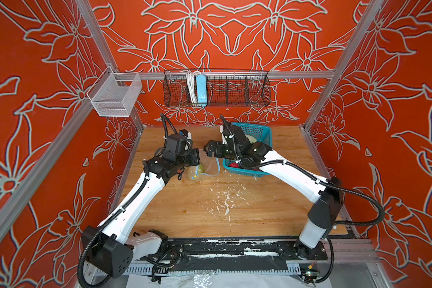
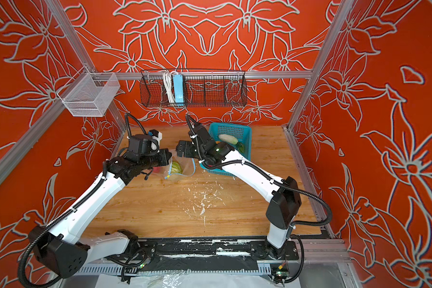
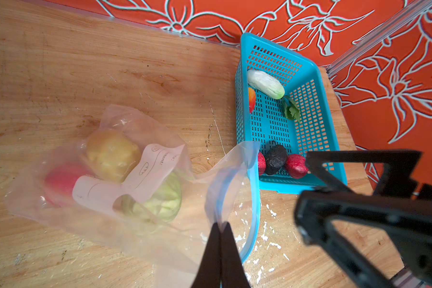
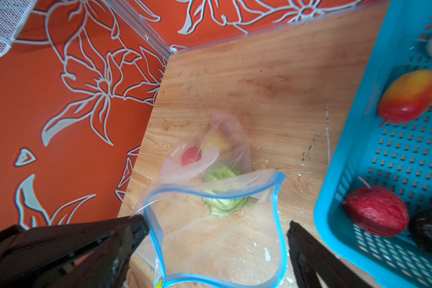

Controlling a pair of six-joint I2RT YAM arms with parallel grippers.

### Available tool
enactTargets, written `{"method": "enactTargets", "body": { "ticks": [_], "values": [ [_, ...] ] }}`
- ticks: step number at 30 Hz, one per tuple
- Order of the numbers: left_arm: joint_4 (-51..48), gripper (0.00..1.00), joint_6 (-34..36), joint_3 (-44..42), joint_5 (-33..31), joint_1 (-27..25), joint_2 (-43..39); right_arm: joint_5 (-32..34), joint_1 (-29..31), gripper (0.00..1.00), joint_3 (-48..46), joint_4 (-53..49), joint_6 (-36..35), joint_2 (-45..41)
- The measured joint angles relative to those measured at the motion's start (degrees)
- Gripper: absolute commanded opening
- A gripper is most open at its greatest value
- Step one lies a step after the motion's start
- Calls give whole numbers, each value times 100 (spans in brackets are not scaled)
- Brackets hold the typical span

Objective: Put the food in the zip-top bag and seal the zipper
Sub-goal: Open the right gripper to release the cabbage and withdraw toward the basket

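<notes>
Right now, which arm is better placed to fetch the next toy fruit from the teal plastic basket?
Likely right. The right claw is open and empty beside the teal plastic basket; the left claw is shut on the clear zip-top bag's blue zipper strip, holding its mouth open.

Wooden table point(image 1: 185, 212) (white-flecked) carries bag point(image 1: 209, 165) and basket point(image 1: 257, 129).

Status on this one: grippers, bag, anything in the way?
Left gripper shut on bag rim, mouth held open. Right gripper open, empty, by the mouth. Cabbage, potato, red fruit bagged; more in basket. Nothing blocking.
</notes>
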Motion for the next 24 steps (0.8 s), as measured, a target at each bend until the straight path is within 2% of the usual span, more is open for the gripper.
{"method": "enactTargets", "body": {
  "ticks": [14, 24],
  "values": [
    [44, 0, 0, -72, 0, 0, -11, 833, -175, 98, 789, -1268, -107, 2],
    [44, 0, 0, -72, 0, 0, -22, 1609, -260, 98, 1331, -2251, 247, 334]
  ]
}}
